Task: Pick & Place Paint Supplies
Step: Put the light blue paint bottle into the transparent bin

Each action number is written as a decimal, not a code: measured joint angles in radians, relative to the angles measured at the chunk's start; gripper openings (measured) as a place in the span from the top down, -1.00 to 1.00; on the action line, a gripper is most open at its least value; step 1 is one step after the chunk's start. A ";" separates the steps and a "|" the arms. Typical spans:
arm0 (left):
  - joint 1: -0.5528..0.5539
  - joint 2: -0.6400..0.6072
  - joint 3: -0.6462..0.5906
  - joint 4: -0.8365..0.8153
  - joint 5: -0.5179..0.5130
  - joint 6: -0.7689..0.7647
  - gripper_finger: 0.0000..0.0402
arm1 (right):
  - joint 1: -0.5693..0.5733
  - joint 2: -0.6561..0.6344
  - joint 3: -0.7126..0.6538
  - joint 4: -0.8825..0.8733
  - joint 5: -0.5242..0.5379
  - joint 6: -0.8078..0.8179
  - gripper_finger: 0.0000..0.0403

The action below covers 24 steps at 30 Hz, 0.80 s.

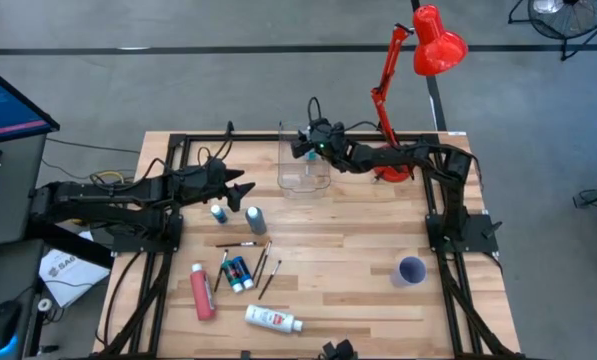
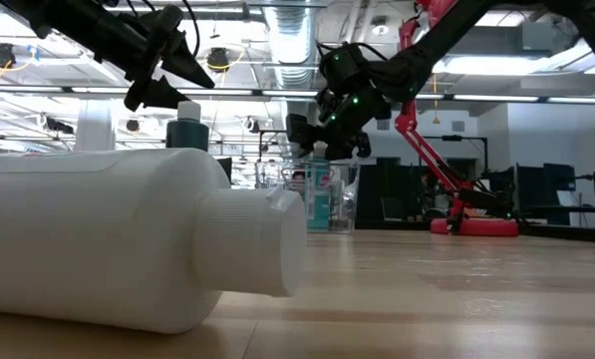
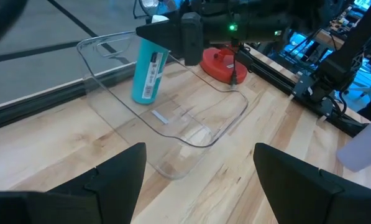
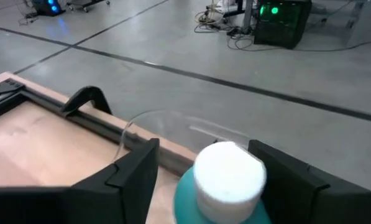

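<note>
Writing: you can read none; the light blue bottle (image 3: 149, 70) carries a white label with print too small to make out.
Right gripper (image 1: 306, 143): you see it at upper centre of the high view, over the clear box (image 1: 303, 180), fingers spread on either side of the light blue bottle's white cap (image 4: 229, 174); whether they touch it you cannot tell.
Light blue bottle: stands upright inside the clear box.
Left gripper (image 1: 240, 190): left of centre, jaws wide apart, holding nothing, just above the grey bottle (image 1: 255, 221).
Other supplies: white bottle (image 1: 273, 319), pink-red bottle (image 1: 202, 291) and brushes (image 1: 266, 270) lie at lower centre on the table (image 1: 358, 250).
Purple cup (image 1: 411, 271): lower right.
</note>
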 joint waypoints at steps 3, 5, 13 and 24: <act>0.000 0.000 0.000 -0.002 0.000 0.000 -0.46 | 0.007 -0.005 0.000 -0.022 -0.001 0.005 -0.21; 0.000 0.000 0.000 -0.002 0.000 0.000 -0.46 | 0.009 -0.007 0.000 -0.035 0.000 0.017 -0.21; -0.001 0.000 0.000 -0.002 0.001 0.000 -0.46 | 0.026 -0.010 0.002 -0.073 0.007 0.068 -0.21; -0.011 0.000 0.000 -0.003 0.002 -0.003 -0.46 | 0.015 -0.010 0.039 -0.194 -0.010 0.146 -0.22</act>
